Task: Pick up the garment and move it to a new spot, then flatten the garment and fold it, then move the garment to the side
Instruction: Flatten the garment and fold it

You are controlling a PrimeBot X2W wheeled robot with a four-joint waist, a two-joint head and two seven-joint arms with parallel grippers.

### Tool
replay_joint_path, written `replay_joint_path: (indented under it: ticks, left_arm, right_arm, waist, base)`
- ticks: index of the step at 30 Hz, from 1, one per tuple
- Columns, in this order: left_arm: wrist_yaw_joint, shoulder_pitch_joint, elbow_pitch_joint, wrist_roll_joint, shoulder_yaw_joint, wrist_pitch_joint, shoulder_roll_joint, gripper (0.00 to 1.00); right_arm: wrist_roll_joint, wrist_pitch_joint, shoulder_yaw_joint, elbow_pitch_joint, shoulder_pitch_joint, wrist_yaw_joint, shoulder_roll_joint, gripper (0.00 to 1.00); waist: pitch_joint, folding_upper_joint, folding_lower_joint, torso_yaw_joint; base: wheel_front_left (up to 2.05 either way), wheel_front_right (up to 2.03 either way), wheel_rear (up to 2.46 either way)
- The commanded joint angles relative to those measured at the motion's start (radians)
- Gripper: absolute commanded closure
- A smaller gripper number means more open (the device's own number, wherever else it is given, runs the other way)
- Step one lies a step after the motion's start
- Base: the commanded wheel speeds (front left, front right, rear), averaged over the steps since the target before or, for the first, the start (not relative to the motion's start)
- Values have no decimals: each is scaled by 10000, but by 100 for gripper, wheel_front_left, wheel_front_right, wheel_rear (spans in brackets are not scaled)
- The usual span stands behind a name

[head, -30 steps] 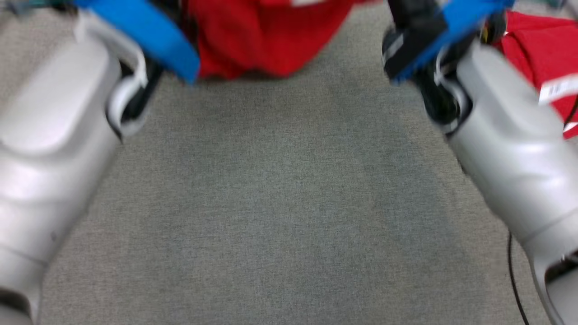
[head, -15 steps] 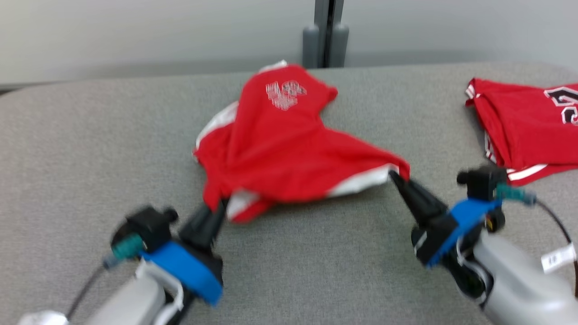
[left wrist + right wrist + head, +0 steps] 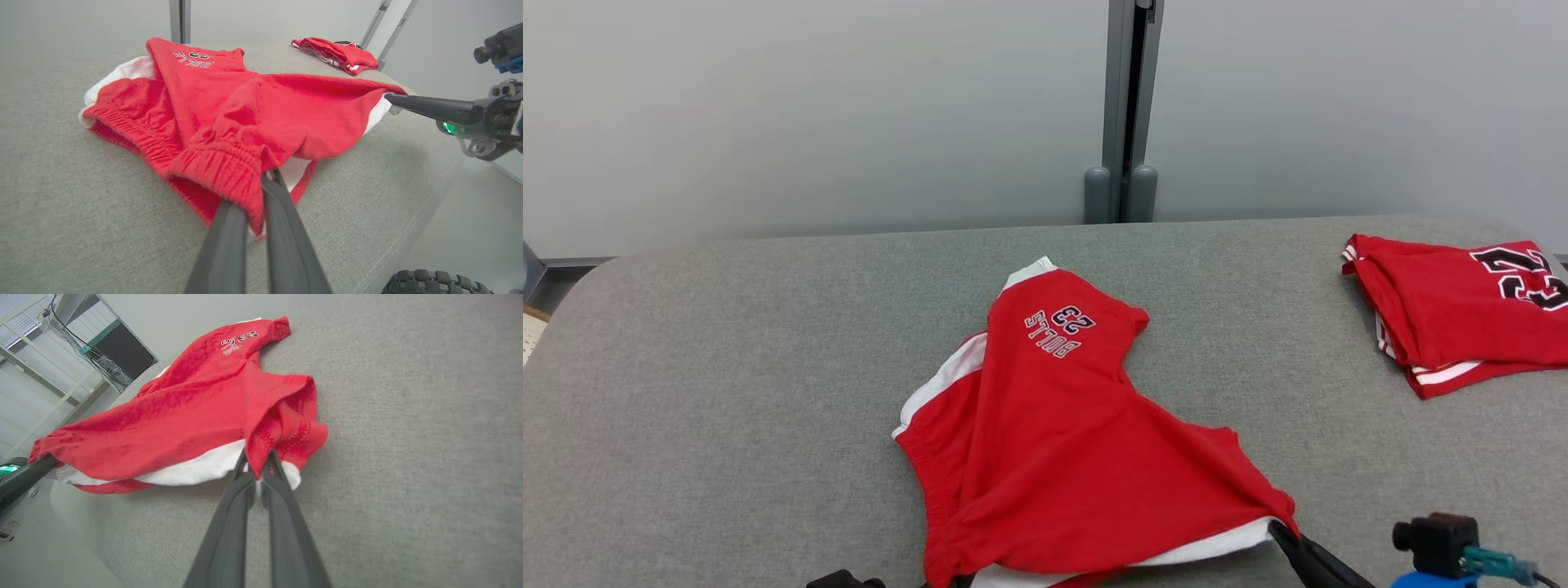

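Observation:
The garment (image 3: pixel 1054 441) is a pair of red shorts with white side panels and a "BULLS 23" print, lying crumpled on the grey table (image 3: pixel 727 367). My left gripper (image 3: pixel 267 177) is shut on the elastic waistband at the near left corner. My right gripper (image 3: pixel 255 465) is shut on the red hem at the near right corner, and its dark tip (image 3: pixel 1278 531) meets the cloth low in the head view. The near edge of the shorts hangs stretched between the two grippers, slightly off the table. The far leg with the print rests flat.
A second red garment (image 3: pixel 1462 310), folded and with black numbers, lies at the table's far right. A grey post (image 3: pixel 1123 114) stands behind the table against a pale wall. The table's front edge (image 3: pixel 412 228) runs close to my grippers, with a wheel (image 3: pixel 437 281) below.
The head camera has tilted up from the near table to the whole table and wall. Both grippers stay shut on the shorts.

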Motion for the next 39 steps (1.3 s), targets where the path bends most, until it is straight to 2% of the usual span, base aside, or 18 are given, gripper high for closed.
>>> replay_joint_path:
  ticks: [1,10,18,22,29,34,39]
  left_arm:
    - [79,89,-132,4,1,37,132,100]
    - [238,116,-724,12,-130,214,117,100]
    - [262,-255,-820,11,4,165,-77,100]
    - [207,-672,-747,-76,270,106,-148,100]
    - [47,-1895,-161,-28,629,42,-580,100]
    - [-78,-2759,897,-67,1096,-61,-1235,100]
    - [-272,-3636,1806,19,1547,-101,-1990,100]
  right_arm:
    - [64,-46,-228,-164,386,1,-150,100]
    - [-265,423,-1764,-1053,1271,1,-212,100]
    - [-840,1111,-2962,-1478,750,1,138,100]
    - [-1274,1625,-3275,-1379,-51,1,409,100]
    - [-1979,2475,-3265,-382,-2446,1,996,100]
    - [-2075,2716,-3247,1042,-4352,1,1624,100]
    - [-2481,2783,-2817,2726,-6126,1,2215,100]
  waist:
    - [-25,-1,4,19]
    - [-17,-1,4,60]
    - [99,-1,4,411]
    - [394,-1,4,638]
    - [1370,-1,4,1259]
    - [2241,-1,4,1746]
    - [3002,-1,4,2149]
  base:
    - [0,0,0]
    - [0,0,0]
    - [0,0,0]
    - [0,0,0]
    - [0,0,0]
    - [0,0,0]
    - [0,0,0]
